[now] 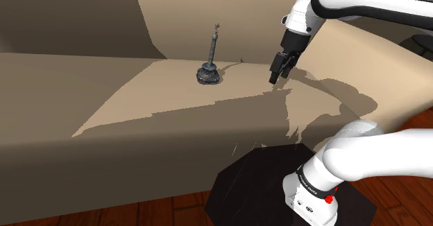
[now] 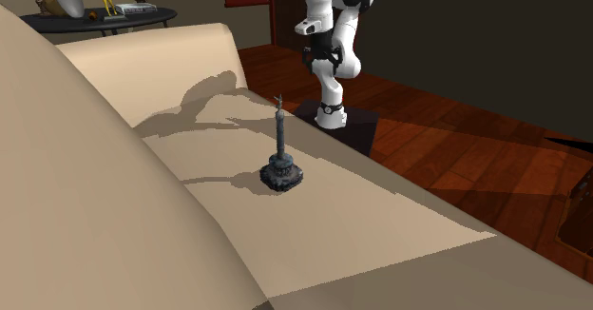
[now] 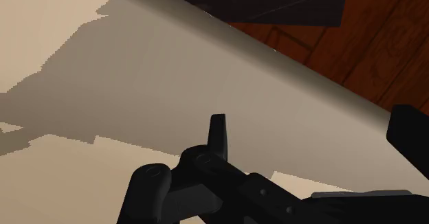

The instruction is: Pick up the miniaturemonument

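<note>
The miniature monument (image 1: 210,66) is a dark grey column with a small figure on top and a round stepped base. It stands upright on the beige sofa seat (image 1: 159,96). In the second exterior view the monument (image 2: 280,161) sits mid-cushion. My gripper (image 1: 274,77) hangs above the seat, off to the shoulder view's right of the monument and well apart from it, pointing down. In the wrist view my gripper (image 3: 313,119) is open, its black fingers (image 3: 218,130) wide apart with only the cushion, the sofa's edge, the floor and my black stand beyond them.
The sofa backrest (image 2: 76,194) rises behind the seat. My black stand (image 1: 277,186) is on the red-brown wooden floor (image 2: 456,137) in front of the sofa. A round side table (image 2: 105,18) with a yellow figurine and a vase stands beyond the sofa's far end.
</note>
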Robot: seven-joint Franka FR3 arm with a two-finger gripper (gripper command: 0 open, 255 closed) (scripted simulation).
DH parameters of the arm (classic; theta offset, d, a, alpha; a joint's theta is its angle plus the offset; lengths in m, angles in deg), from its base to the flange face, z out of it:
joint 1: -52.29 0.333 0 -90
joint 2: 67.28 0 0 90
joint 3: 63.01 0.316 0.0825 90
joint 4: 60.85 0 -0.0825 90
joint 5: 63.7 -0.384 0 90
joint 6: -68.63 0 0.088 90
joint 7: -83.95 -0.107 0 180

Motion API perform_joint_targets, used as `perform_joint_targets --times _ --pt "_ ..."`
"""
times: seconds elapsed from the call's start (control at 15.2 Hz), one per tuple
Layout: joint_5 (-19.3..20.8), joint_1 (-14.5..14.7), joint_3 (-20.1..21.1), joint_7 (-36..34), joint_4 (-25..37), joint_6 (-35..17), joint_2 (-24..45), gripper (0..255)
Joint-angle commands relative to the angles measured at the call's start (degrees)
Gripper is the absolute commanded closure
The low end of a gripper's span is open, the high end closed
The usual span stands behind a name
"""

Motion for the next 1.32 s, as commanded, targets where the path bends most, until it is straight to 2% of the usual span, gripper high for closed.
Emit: perform_joint_targets --times 0.0,0.59,1.25 --pt "0.0 0.0 0.0 0.0 0.0 0.0 0.0 0" --pt "-0.17 -0.37 0.34 -0.41 14.69 -7.46 18.44 0" --pt "0.1 -0.6 0.42 -1.38 36.9 -9.14 38.19 0"
